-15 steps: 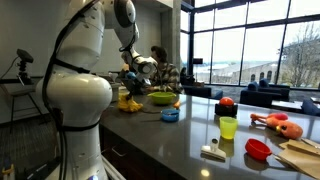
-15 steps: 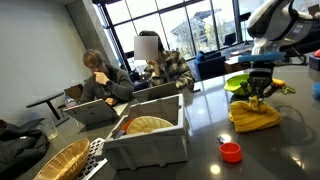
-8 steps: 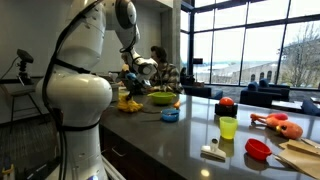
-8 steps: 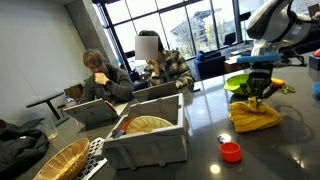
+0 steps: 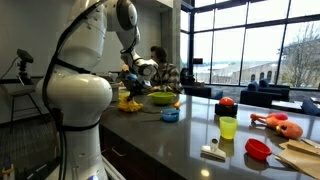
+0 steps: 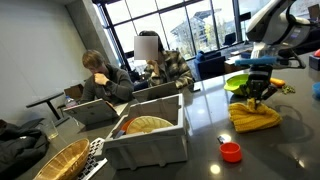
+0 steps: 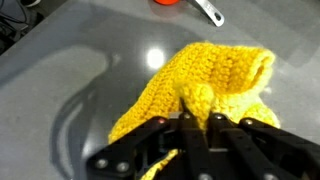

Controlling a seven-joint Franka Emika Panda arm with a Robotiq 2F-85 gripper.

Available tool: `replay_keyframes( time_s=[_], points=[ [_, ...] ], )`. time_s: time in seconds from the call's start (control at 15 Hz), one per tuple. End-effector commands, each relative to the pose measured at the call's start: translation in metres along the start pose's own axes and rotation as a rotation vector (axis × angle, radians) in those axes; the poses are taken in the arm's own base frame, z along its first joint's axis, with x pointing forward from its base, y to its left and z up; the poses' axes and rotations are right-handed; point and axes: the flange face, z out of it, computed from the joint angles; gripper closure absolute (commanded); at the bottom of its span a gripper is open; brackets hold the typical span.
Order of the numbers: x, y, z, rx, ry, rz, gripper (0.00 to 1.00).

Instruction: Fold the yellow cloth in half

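Note:
The yellow knitted cloth (image 7: 215, 75) lies bunched on the dark grey counter. It also shows in both exterior views (image 6: 254, 118) (image 5: 129, 102). My gripper (image 7: 198, 112) comes in from the bottom of the wrist view, its fingers (image 7: 186, 135) pinched on a raised fold of the cloth near its middle. In an exterior view the gripper (image 6: 256, 97) slants down over the cloth, touching its top.
A green bowl (image 6: 240, 82) sits just behind the cloth. A small red cup (image 6: 231, 152) and a grey bin (image 6: 145, 138) with a wicker plate are nearer the camera. A blue bowl (image 5: 170, 115), green cup (image 5: 228, 127) and red bowl (image 5: 258, 149) stand further along the counter.

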Motion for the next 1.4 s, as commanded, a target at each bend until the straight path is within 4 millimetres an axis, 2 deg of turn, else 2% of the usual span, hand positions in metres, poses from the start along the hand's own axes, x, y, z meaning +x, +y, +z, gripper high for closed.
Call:
replay_keyframes(
  time_s=[0.0, 0.53, 0.6, 0.73, 1.33],
  points=[
    [-0.0010, -0.0053, -0.0076, 0.045, 0.059, 0.041, 0.98],
    [-0.0034, -0.0110, -0.0082, 0.079, 0.155, 0.080, 0.98],
    [-0.0040, -0.0116, -0.0078, 0.078, 0.162, 0.079, 0.65],
    [-0.0052, -0.0125, -0.0077, 0.079, 0.177, 0.082, 0.60],
    [-0.0095, -0.0126, -0.0084, 0.076, 0.227, 0.091, 0.01]
  ],
)
